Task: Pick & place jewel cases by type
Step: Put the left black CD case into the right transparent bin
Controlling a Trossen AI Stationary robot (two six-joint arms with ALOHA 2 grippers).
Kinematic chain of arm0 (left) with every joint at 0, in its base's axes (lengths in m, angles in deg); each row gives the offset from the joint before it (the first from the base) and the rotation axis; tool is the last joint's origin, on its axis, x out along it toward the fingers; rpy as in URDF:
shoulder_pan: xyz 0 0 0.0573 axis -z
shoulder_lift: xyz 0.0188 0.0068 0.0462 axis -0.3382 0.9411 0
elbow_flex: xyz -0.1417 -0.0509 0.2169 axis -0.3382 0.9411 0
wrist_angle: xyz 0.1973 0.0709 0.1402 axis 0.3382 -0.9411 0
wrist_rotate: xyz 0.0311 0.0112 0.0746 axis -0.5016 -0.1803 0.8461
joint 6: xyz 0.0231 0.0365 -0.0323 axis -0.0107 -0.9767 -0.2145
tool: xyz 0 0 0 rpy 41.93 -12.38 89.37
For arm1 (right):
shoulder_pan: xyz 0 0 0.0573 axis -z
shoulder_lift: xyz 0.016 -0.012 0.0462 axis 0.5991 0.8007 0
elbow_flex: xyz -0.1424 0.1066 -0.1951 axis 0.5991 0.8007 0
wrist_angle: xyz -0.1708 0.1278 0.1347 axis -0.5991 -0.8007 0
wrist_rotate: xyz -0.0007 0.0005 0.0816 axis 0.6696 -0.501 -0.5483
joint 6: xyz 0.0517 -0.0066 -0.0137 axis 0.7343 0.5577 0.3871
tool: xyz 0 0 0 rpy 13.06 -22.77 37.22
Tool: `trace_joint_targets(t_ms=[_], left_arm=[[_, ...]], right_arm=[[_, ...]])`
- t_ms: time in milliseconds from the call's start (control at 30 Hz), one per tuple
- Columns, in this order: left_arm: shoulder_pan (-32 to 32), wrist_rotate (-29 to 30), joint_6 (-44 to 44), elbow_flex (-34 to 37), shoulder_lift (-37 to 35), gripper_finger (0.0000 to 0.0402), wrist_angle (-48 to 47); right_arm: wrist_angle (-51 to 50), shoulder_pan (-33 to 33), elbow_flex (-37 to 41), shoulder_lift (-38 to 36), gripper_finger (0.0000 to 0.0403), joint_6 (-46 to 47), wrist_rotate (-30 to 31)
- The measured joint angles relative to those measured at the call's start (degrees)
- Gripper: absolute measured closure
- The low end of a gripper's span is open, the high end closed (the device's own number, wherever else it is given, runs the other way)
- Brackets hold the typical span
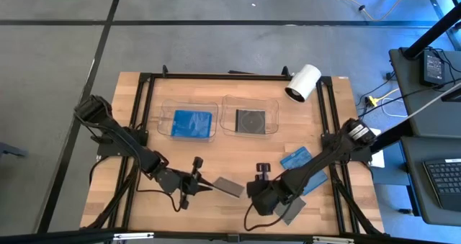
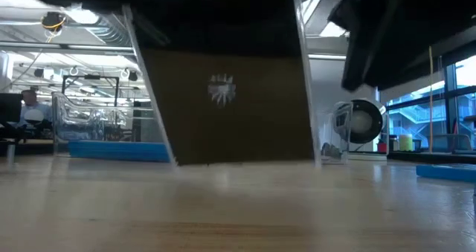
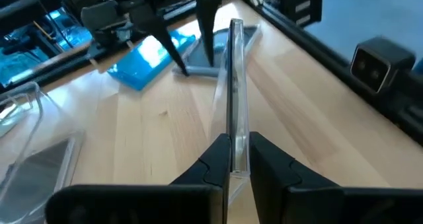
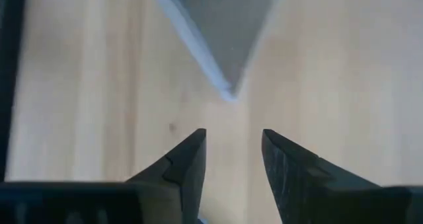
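- The left gripper (image 1: 196, 185), near the front of the table (image 1: 324, 107), is clamped tight on the edge of a dark grey jewel case (image 1: 227, 186). In the left wrist view the case (image 3: 232, 98) stands on edge between the two fingers (image 3: 218, 159), likely so it can be carried rather than slid.
- Behind it, the left clear tray (image 1: 164, 107) holds a blue case (image 1: 191, 123); the right clear tray (image 1: 227, 101) holds a dark case (image 1: 249, 119). This suggests one tray per colour, so the held grey case probably belongs in the right tray.
- The right gripper (image 1: 262, 198) hangs low over the front of the table, fingers partly apart and holding nothing.
- Another grey case (image 1: 291, 211) lies flat just beside the right gripper; in the right wrist view the held case's corner (image 4: 225, 32) points at the gap between the fingers, apart from them.
- One blue case lies farther back on the right, by the right arm.
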Motion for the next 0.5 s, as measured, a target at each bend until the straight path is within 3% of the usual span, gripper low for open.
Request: trace_joint_targets(t_ms=[233, 500], left_arm=[[0.00, 0.51, -2.01, 0.00, -3.10, 0.0369, 0.02], [-2.84, 3.12, -10.11, 0.00, -10.19, 0.0368, 0.04]], right_arm=[[-2.81, -1.94, -0.02, -3.55, 0.0253, 1.23, 8.71], [-5.07, -2.18, -0.04, -3.91, 0.0253, 2.01, 8.81]])
